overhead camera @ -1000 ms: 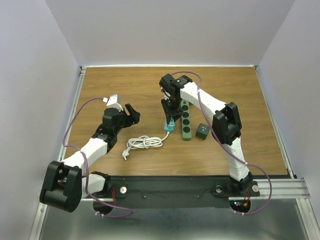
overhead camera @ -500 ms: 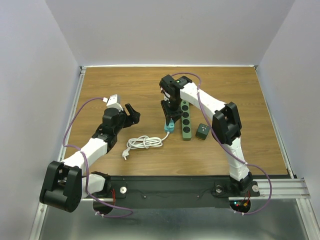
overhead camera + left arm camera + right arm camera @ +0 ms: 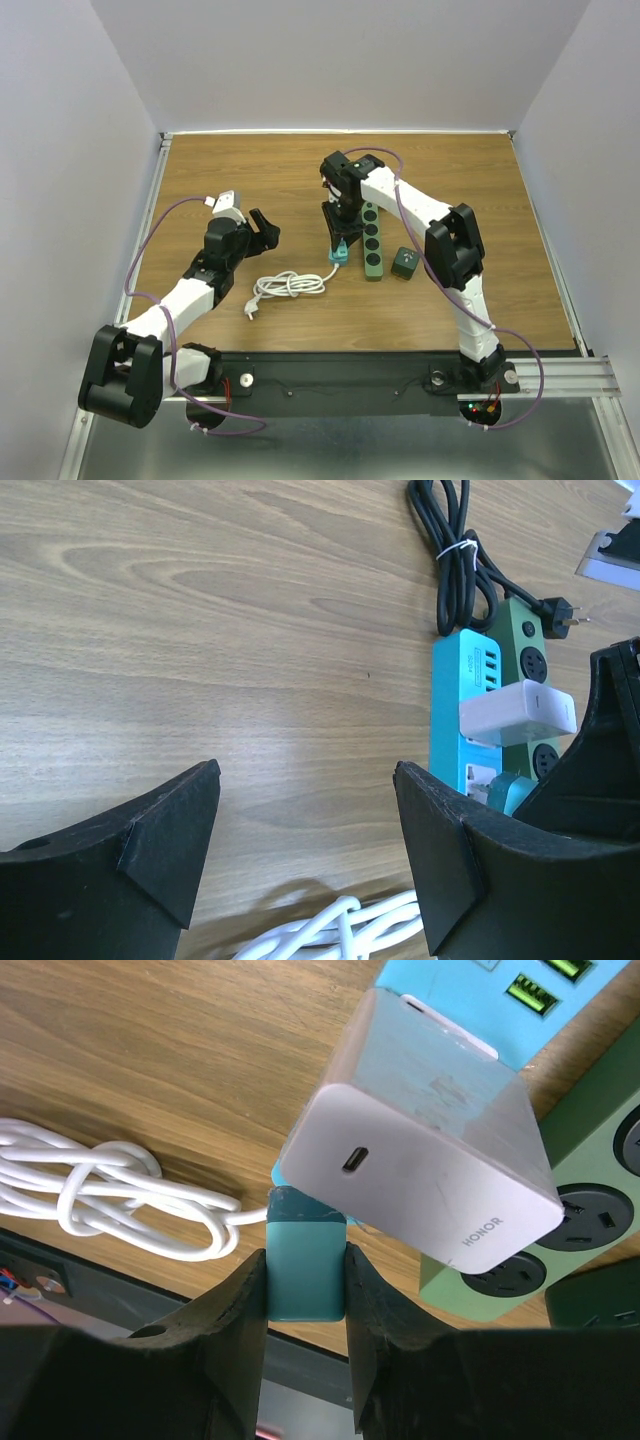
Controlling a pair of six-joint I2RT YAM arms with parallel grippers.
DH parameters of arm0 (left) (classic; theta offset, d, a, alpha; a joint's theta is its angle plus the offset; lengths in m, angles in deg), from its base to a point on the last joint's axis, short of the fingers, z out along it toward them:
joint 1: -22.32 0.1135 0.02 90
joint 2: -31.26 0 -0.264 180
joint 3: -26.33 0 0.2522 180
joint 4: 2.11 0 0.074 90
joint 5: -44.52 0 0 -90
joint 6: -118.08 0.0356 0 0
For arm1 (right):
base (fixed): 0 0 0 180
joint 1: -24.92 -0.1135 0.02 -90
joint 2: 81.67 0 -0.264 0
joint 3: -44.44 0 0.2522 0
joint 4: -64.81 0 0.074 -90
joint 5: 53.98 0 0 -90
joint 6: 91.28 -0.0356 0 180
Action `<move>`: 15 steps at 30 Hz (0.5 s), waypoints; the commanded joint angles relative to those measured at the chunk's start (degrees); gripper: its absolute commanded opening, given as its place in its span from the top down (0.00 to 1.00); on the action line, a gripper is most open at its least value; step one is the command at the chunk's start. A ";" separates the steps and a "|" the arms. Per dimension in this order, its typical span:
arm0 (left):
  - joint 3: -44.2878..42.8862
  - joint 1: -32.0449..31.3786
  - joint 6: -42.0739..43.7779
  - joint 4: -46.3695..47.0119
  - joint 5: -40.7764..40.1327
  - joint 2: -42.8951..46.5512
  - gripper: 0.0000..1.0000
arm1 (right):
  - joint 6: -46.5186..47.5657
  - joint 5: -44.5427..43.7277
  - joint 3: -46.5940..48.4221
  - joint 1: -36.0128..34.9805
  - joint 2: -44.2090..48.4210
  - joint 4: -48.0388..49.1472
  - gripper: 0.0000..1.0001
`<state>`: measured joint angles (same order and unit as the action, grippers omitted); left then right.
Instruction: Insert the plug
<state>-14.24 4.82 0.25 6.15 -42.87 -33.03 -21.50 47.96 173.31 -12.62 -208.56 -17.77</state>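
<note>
The teal plug (image 3: 306, 1265) is clamped between the right fingers (image 3: 232, 1310) at the near end of the blue strip (image 3: 450, 990), beside a white charger (image 3: 430, 1150) seated in it. A green strip (image 3: 590, 1150) lies alongside. The left fingers (image 3: 160, 830) are spread wide over the desk (image 3: 200, 630), with nothing held.

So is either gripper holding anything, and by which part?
The right gripper pinches the teal plug by its two flat sides; the left gripper is open and empty.

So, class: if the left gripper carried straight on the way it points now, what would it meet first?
Probably bare table ahead of the left gripper; the blue power strip sits off to the side. Depth is unclear.
</note>
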 commanded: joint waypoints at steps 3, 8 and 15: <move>0.35 0.53 1.03 1.36 -0.15 1.89 0.18 | -0.60 -0.87 -2.78 -0.08 2.70 0.70 1.00; 0.35 0.62 1.03 1.27 -0.06 2.06 0.18 | -0.95 -3.33 -1.82 -0.08 1.39 0.79 0.99; 0.62 0.62 1.03 0.74 -0.06 2.77 0.18 | -2.88 -7.11 0.20 0.27 -0.20 0.35 1.00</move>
<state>-14.24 5.17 0.23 6.08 -42.89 -32.27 -23.06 44.97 171.76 -12.60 -207.62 -16.70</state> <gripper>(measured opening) 0.815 0.369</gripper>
